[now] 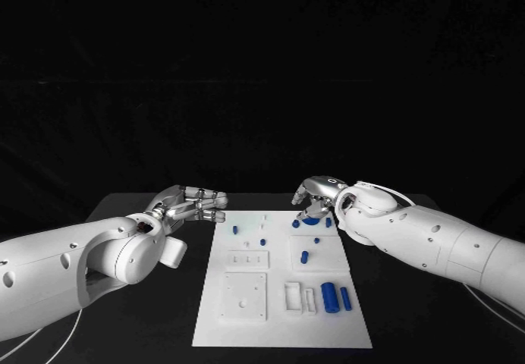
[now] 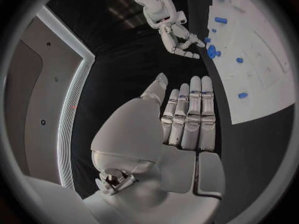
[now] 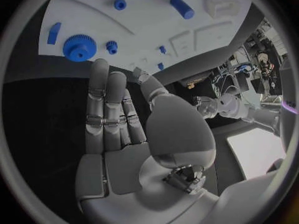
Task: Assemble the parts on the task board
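The white task board (image 1: pixel 282 322) lies in the middle of the table with several blue parts on it. A large blue gear (image 1: pixel 309 223) sits near its far edge, a small gear (image 3: pixel 112 47) close beside it. Two blue cylinders (image 1: pixel 329 296) lie near the front right. My right hand (image 1: pixel 319 199) hovers over the far edge, just behind the large gear (image 3: pixel 79 47), with its fingers (image 3: pixel 102 99) curved downward and nothing in them. My left hand (image 1: pixel 195 205) hangs beyond the board's far left corner, fingers (image 2: pixel 190 114) straight, holding nothing.
White blocks (image 1: pixel 297 297) and a raised square plate (image 1: pixel 245 296) stand on the board's near half. Black table (image 1: pixel 153 205) surrounds the board. In the left wrist view the right hand (image 2: pixel 177 37) shows at the board's (image 2: pixel 261 59) edge.
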You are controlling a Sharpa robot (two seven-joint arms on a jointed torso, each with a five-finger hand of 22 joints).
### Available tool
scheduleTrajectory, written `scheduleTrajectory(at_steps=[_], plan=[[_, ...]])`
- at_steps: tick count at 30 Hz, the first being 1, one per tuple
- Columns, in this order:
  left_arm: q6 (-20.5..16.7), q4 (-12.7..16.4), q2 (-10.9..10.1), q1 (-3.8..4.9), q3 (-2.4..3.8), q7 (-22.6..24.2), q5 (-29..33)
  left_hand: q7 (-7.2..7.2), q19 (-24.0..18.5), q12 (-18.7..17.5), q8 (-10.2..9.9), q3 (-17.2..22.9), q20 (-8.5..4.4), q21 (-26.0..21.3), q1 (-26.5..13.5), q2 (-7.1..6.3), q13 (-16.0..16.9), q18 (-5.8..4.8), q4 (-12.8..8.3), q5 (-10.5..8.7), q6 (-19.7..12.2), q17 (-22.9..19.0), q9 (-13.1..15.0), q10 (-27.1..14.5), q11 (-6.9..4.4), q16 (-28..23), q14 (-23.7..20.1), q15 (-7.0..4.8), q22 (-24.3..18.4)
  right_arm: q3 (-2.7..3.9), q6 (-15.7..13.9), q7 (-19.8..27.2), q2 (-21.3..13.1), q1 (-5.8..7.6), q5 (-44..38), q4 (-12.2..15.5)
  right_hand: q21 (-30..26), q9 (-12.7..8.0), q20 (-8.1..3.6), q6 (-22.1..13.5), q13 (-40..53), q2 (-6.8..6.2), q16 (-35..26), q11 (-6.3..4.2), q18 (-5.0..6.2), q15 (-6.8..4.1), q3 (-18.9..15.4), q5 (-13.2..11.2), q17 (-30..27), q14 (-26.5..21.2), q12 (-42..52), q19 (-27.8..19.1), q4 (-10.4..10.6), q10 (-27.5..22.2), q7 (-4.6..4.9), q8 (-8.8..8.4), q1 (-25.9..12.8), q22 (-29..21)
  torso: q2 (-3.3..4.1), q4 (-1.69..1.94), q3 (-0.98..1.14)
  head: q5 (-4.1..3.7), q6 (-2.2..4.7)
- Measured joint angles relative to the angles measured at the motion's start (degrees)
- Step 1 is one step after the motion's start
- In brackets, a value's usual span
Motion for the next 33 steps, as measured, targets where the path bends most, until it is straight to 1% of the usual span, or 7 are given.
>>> scheduleTrajectory(at_steps=[9, 11, 13, 19, 24, 31, 33], plan=[[0.2, 0.5, 0.0, 0.05, 0.02, -0.4, -0.1, 0.00, 0.0, 0.0, 0.0, -0.9, 0.00, 0.2, -0.3, 0.01, 0.0, 0.00, -0.4, -0.22, 0.0, 0.0, 0.0, 0.0, 0.00, 0.0, 0.0, 0.00, -0.3, -0.10, 2.4, -2.0, 1.4, 0.00, -3.6, -1.3, 0.0, 0.0, 0.00, 0.0, 0.0, 0.05, 1.7, -0.21, 0.00, -0.01, 0.7, -1.5, -0.1, 0.0, 0.0, 0.0, -0.7, -0.2, -0.01, 0.00, 0.4, 1.7, 1.26, 0.65, -0.21, -0.65, 0.54], [0.3, 0.5, 0.1, 0.05, 0.03, -0.5, -0.1, 0.00, 0.0, 0.0, 0.0, -0.9, 0.00, 0.2, -0.3, 0.01, 0.0, 0.00, -0.4, -0.23, 0.0, 0.0, 0.0, 0.0, 0.00, 0.0, 0.0, 0.00, -0.3, -0.12, 2.8, -2.4, 1.6, 0.00, -4.2, -1.4, -0.3, 0.0, 0.00, -0.3, 0.0, -0.30, 1.8, -0.15, 0.00, 0.02, 1.3, -2.0, -0.4, 0.0, 0.0, 0.0, -0.8, -0.7, -0.29, 0.00, 0.7, 2.0, 1.48, 0.73, -0.27, -0.79, 0.55], [0.3, 0.5, 0.2, 0.06, 0.03, -0.6, -0.1, 0.00, 0.0, 0.0, 0.0, -0.9, 0.00, 0.2, -0.3, 0.01, 0.0, 0.00, -0.4, -0.23, 0.0, 0.0, 0.0, 0.0, 0.00, 0.0, 0.0, 0.00, -0.3, -0.17, 3.1, -2.7, 1.7, 0.00, -4.5, -1.6, -0.4, 0.0, 0.00, -0.3, 0.0, -0.60, 1.8, -0.42, -0.01, 0.12, 1.7, -2.0, -0.5, -0.1, 0.0, 0.0, -0.7, -1.0, -0.29, 0.00, 1.0, 2.1, 1.61, 0.78, -0.32, -0.87, 0.56], [0.4, 0.4, 0.4, 0.06, 0.03, -0.9, -0.1, 0.00, 0.0, 0.0, 0.0, -0.9, 0.00, 0.2, -0.3, 0.01, 0.0, 0.00, -0.4, -0.23, 0.0, 0.0, 0.0, 0.0, 0.00, 0.0, 0.0, 0.00, -0.3, -0.45, 4.2, -3.9, 2.0, -0.01, -5.8, -2.1, -0.7, 0.0, 0.00, -0.4, 0.0, -0.82, 1.8, -0.21, -0.03, 0.13, 2.9, -2.6, -0.8, -0.2, 0.0, 0.0, -0.4, -1.2, -0.17, 0.00, 1.3, 2.9, 1.99, 0.87, -0.43, -0.99, 0.77], [0.6, 0.3, 0.7, 0.06, 0.02, -1.2, -0.1, 0.00, -0.2, 0.0, 0.0, -0.6, 0.21, 0.5, 0.1, 0.39, 0.0, 0.00, -1.1, -0.23, 0.0, 0.0, 0.0, 0.0, 0.01, 0.0, 0.0, 0.00, -0.3, -0.56, 4.8, -4.6, 2.3, -0.02, -6.5, -2.4, -0.9, 0.0, 0.00, -0.5, 0.0, -1.05, 1.8, -0.21, -0.04, 0.13, 6.8, -5.1, -0.9, -0.2, 0.0, 0.0, -1.1, -1.2, -0.11, 0.00, 1.5, 4.2, 2.25, 0.87, -0.51, -1.09, 0.87], [0.8, 0.1, 1.0, 0.06, -0.04, -1.6, -0.1, 0.00, -0.2, 0.0, 0.0, -0.6, 0.19, 0.5, 0.1, 0.39, 0.0, 0.00, -1.1, -0.23, 0.0, 0.0, 0.0, 0.0, 0.01, 0.0, 0.0, 0.00, -0.3, -0.71, 5.1, -5.5, 2.7, -0.02, -7.4, -2.9, -0.9, 0.0, -0.22, -0.1, 0.0, -1.73, 1.8, -1.05, -0.07, 0.12, 13.9, -9.3, -0.9, -0.2, 0.0, 0.2, -1.2, -0.3, -1.10, 0.00, 1.3, 6.3, 2.46, 1.00, -0.64, -1.26, 0.56], [0.9, 0.1, 1.0, 0.06, -0.07, -1.6, -0.1, 0.20, -0.4, 0.0, 0.0, -0.4, 0.00, 0.9, 0.1, 0.39, 0.0, 0.00, -1.4, -0.23, -0.2, 0.0, 0.0, -0.2, 0.22, 0.0, 0.0, 0.00, -0.3, -0.74, 5.1, -5.7, 2.8, -0.03, -7.5, -3.0, -0.5, 0.0, -0.22, 0.5, 0.0, -2.33, 2.0, -0.98, -0.08, 0.12, 17.9, -10.7, -0.9, -0.2, 0.0, 0.2, -1.3, 0.5, -1.18, 0.00, 0.7, 7.0, 2.50, 1.00, -0.66, -1.31, 0.38]])
